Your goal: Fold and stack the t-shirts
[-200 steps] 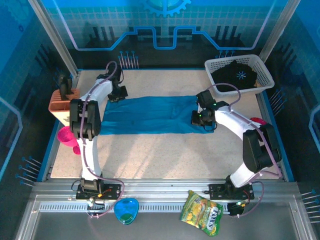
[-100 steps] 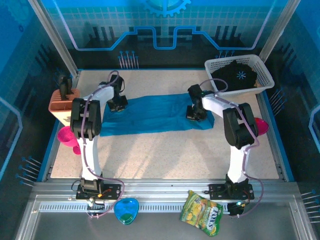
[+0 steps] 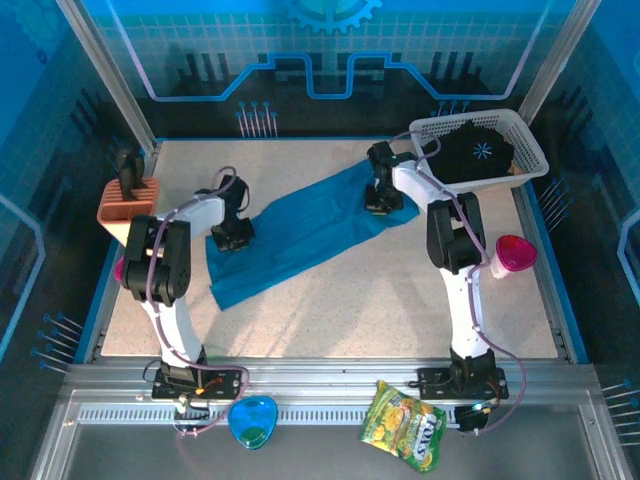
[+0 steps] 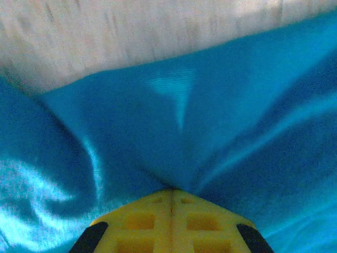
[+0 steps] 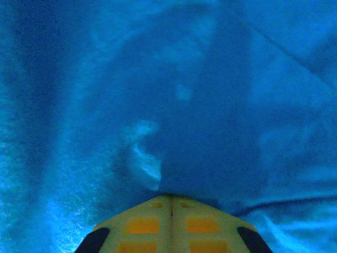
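Speckled bench inside a blue-walled cell, teal shirt slung diagonally across it; left gripper and right gripper both reach low, jaws clamped on its cloth

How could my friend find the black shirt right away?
Look at the table's far right corner, where a white mesh basket sits. The black t-shirt lies bunched inside it. Unlike the teal-blue t-shirt stretched across the table, it has a small white starburst print.

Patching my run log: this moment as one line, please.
left gripper: shut on teal shirt | right gripper: shut on teal shirt | teal shirt: stretched diagonally between them | black shirt: in basket
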Tool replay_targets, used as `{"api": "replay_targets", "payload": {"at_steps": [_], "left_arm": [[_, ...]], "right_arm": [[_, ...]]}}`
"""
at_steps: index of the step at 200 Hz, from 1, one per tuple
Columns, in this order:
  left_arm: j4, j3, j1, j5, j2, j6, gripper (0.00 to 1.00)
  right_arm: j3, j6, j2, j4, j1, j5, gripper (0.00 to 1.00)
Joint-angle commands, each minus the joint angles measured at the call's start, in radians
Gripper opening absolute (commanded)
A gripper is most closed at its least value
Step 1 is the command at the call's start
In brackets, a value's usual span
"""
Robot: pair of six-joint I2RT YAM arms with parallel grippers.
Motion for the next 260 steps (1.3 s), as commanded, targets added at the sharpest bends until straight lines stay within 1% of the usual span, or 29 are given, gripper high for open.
{"api": "replay_targets", "payload": {"at_steps": [1,29,45,72,98,111,116,126,145,154,163,176,197,224,246,260], "left_arm": [[-0.068,-0.104,-0.071,0.02,-0.062,-0.051,0.0],[-0.04,-0.199,-0.164,0.057,-0.146,-0.113,0.0],[-0.007,-0.255,-0.211,0.103,-0.182,-0.165,0.0],[0.043,-0.324,-0.299,0.166,-0.242,-0.251,0.0],[0.036,-0.312,-0.359,0.193,-0.316,-0.286,0.0],[-0.036,-0.263,-0.366,0.164,-0.357,-0.271,0.0],[-0.079,-0.237,-0.366,0.135,-0.372,-0.262,0.0],[-0.173,-0.177,-0.366,0.06,-0.402,-0.241,0.03],[-0.333,-0.07,-0.365,-0.112,-0.449,-0.217,0.09],[-0.387,-0.029,-0.364,-0.184,-0.463,-0.21,0.12],[-0.42,-0.001,-0.36,-0.228,-0.47,-0.202,0.13],[-0.424,0.009,-0.347,-0.234,-0.466,-0.193,0.14],[-0.349,-0.032,-0.331,-0.156,-0.444,-0.187,0.13],[-0.186,-0.122,-0.331,-0.04,-0.387,-0.21,0.13],[-0.082,-0.165,-0.339,0.026,-0.328,-0.23,0.12],[-0.059,-0.175,-0.357,0.035,-0.297,-0.228,0.12]], "right_arm": [[0.163,-0.074,0.121,-0.061,-0.032,-0.009,0.0],[0.475,-0.116,0.293,-0.142,-0.058,-0.073,0.0],[0.594,-0.124,0.356,-0.154,-0.075,-0.115,0.0],[0.603,-0.119,0.364,-0.067,-0.108,-0.216,0.0],[0.609,-0.11,0.347,-0.017,-0.135,-0.29,0.0],[0.612,-0.094,0.325,0.001,-0.15,-0.346,0.0],[0.612,-0.086,0.314,0.008,-0.158,-0.368,0.0],[0.612,-0.069,0.286,0.015,-0.172,-0.414,0.0],[0.595,-0.064,0.21,0.006,-0.186,-0.456,0.0],[0.56,-0.066,0.161,0.0,-0.186,-0.456,0.0],[0.493,-0.061,0.094,0.004,-0.184,-0.454,0.0],[0.353,-0.036,-0.015,0.022,-0.174,-0.428,0.0],[0.063,0.024,-0.212,0.086,-0.14,-0.351,0.0],[-0.327,0.16,-0.417,0.252,-0.073,-0.275,0.0],[-0.524,0.252,-0.487,0.378,-0.027,-0.275,0.0],[-0.568,0.273,-0.473,0.426,-0.007,-0.277,0.0]]}}
